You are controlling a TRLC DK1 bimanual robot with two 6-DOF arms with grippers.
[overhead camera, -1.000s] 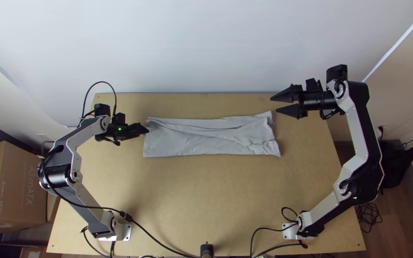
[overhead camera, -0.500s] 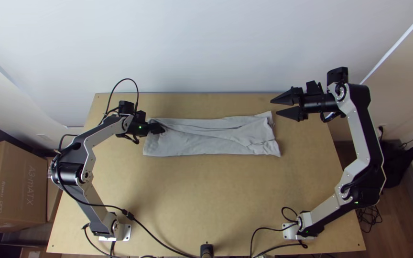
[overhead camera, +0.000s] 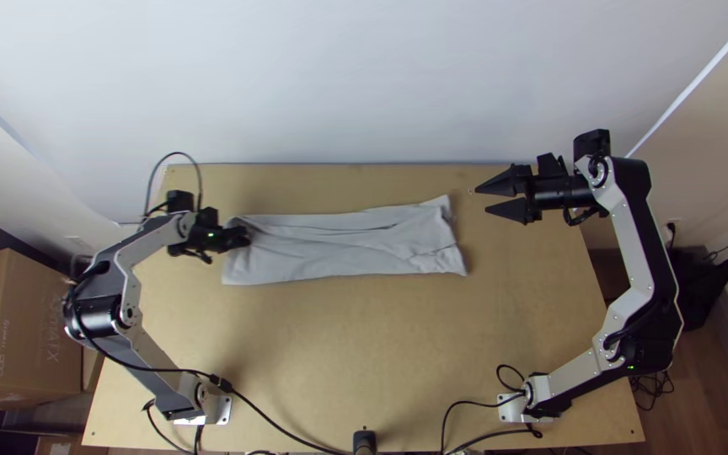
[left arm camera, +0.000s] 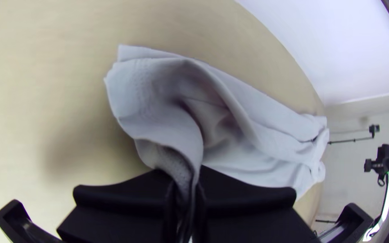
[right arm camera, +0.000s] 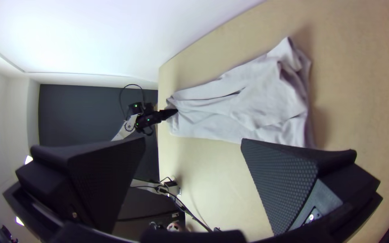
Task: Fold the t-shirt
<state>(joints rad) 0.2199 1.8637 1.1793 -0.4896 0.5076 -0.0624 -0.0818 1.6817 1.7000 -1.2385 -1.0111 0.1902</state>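
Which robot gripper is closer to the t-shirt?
Left. The left gripper is pinching the t-shirt at one end. The right gripper is open, off beyond the other end, not touching it.

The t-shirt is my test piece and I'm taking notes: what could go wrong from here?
The t-shirt might slide or twist, since the left gripper pinches one end while the open right gripper holds nothing. Wrinkles near the other end could get folded in, leaving it uneven.

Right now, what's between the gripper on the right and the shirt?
In the top view, a narrow strip of bare table lies between the right gripper and the shirt.
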